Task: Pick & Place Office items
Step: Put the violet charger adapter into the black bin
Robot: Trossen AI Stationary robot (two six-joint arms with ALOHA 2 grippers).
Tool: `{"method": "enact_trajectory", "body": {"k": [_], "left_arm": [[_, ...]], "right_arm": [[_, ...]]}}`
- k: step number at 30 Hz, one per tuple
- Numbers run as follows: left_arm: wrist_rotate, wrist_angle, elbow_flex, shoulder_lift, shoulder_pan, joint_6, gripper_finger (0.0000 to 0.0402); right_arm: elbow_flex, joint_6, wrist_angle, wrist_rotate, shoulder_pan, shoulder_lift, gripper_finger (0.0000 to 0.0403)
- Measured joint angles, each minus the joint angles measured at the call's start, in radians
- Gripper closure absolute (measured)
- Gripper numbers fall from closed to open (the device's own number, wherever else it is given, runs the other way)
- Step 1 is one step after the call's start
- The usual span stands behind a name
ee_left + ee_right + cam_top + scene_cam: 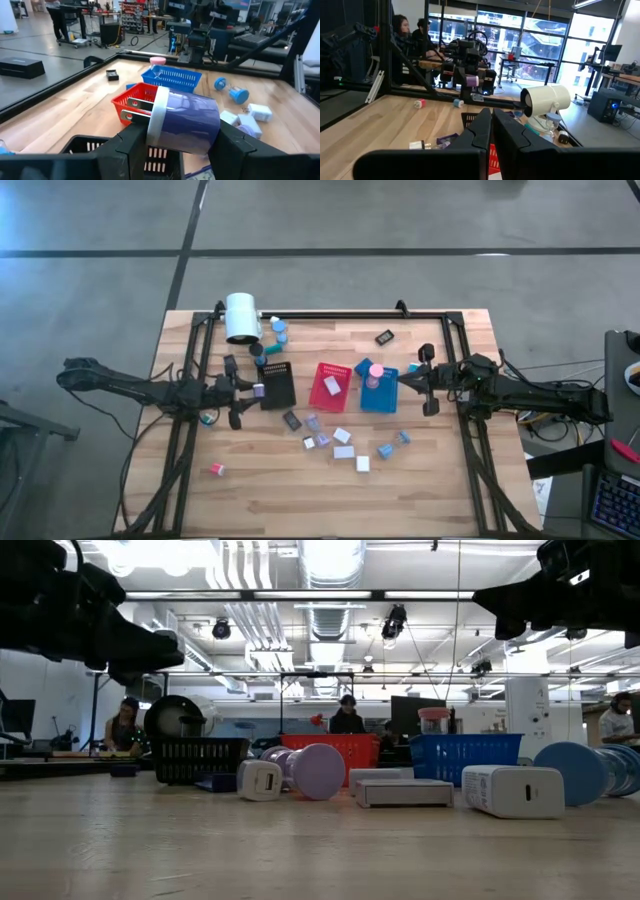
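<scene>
Now the left gripper (pixel 175 145) pinches a lavender block (pixel 182 120) with metal prongs just above the black tray (pixel 95 150), so the placing step seems in hand, calling for lowering and release, while the right gripper (pixel 491 131) waits pressed together.

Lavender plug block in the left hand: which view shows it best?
The left wrist view: the lavender block fills the frame, clamped between the left hand's fingers above the black tray, prongs visible. The high view shows only a small lavender spot at that hand. The low view doesn't show it clearly; the right wrist view catches it far off, tiny.
</scene>
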Motion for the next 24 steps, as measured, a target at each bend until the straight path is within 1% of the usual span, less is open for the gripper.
{"method": "enact_trajectory", "body": {"k": [3,5,7,10,12,16,21,24], "left_arm": [[-0.015,-0.005,0.028,0.001,0.0,-0.049,0.0235],[-0.017,-0.028,0.077,0.009,0.0,-0.054,0.0235],[-0.021,-0.116,0.139,0.03,0.0,-0.057,0.0235],[-0.071,-0.273,0.244,0.096,0.001,-0.088,0.0235],[-0.095,-0.369,0.311,0.157,0.003,-0.108,0.0235],[-0.099,-0.512,0.414,0.303,0.016,-0.149,0.0235],[-0.08,-0.563,0.496,0.489,0.047,-0.173,0.0235],[-0.041,-0.563,0.526,0.592,0.076,-0.173,0.0235]], "right_arm": [[0.0,0.0,0.0,0.001,0.0,0.0,0.039],[0.0,0.0,0.001,0.007,0.0,0.0,0.039],[0.0,0.0,0.001,0.008,0.0,0.0,0.039],[0.0,0.0,0.005,0.008,0.0,0.0,0.039],[0.0,0.0,0.012,0.008,0.0,0.0,0.039],[0.0,0.002,0.015,0.009,0.0,0.0,0.039],[0.0,0.011,0.017,0.009,0.0,0.0,0.039],[0.0,0.011,0.018,0.009,0.0,0.0,0.039]]}}
